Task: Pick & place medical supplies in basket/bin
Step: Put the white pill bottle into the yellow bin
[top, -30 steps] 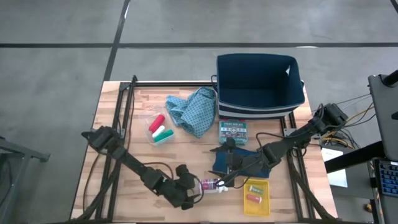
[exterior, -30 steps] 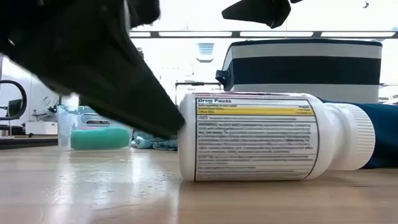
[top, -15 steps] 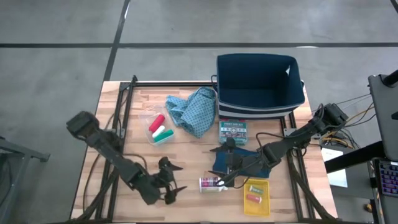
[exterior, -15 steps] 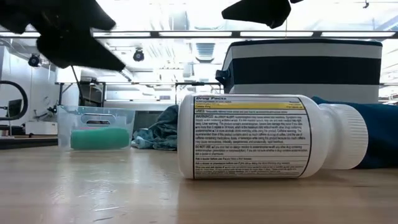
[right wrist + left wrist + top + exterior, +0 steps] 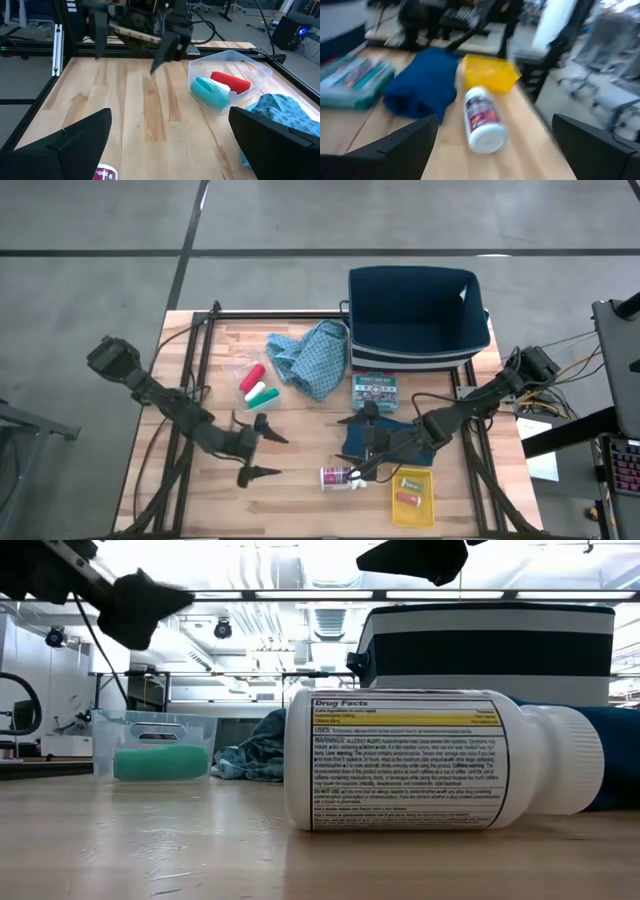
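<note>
Partly, dark teal folded cloth [image 5: 400,448] hides under right claw [image 5: 362,442].

light: bright, even overhead | glare: ceiling strips in low view | blur: left wrist view smeared

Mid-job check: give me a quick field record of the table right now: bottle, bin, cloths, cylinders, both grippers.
white pill bottle: lying on its side, near table edge, not held
bin: dark blue, far side, looks empty
light-blue patterned cloth: bunched beside the bin
dark teal folded cloth: under the right arm
cylinders: red, white, green, in a clear tray
left gripper: open, empty, left of the bottle
right gripper: open, above the bottle
</note>
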Tool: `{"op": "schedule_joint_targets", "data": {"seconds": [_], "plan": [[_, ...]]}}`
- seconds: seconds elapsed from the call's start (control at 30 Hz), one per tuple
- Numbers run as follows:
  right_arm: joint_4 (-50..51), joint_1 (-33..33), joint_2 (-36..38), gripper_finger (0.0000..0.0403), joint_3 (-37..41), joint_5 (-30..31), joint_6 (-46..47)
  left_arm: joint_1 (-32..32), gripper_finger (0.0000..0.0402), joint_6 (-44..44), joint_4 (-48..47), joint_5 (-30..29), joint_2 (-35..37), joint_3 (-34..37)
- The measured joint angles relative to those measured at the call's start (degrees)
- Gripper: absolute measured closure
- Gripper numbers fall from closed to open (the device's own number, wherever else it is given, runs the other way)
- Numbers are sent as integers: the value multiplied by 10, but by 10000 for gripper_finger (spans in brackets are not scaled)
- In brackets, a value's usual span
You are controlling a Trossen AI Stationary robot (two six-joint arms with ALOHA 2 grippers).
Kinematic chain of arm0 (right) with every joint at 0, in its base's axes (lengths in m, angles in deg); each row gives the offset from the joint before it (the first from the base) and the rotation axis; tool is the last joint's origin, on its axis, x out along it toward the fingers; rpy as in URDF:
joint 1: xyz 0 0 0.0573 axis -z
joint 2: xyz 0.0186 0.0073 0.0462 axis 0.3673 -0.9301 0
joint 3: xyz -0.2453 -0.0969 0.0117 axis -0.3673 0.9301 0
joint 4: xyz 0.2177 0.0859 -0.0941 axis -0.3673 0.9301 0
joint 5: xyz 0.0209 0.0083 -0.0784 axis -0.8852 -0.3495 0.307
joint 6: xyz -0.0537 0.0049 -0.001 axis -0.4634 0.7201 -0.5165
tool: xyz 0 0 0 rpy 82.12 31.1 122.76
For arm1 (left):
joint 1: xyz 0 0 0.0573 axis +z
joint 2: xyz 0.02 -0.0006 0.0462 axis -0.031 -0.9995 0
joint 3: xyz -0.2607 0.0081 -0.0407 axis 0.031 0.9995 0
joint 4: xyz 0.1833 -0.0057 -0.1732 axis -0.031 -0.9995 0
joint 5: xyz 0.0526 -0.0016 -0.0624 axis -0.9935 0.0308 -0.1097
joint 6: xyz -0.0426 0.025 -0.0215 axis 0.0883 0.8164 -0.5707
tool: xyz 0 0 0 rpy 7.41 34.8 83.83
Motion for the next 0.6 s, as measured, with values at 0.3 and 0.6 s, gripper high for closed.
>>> {"op": "schedule_joint_targets", "data": {"seconds": [0.3, 0.6], "plan": [[0, 0, 0, 3, 0, 0, 0, 0, 3, 65, 98, 74, 21, 61], [0, 0, 0, 3, 0, 0, 0, 0, 3, 54, 94, 58, 21, 61]]}}
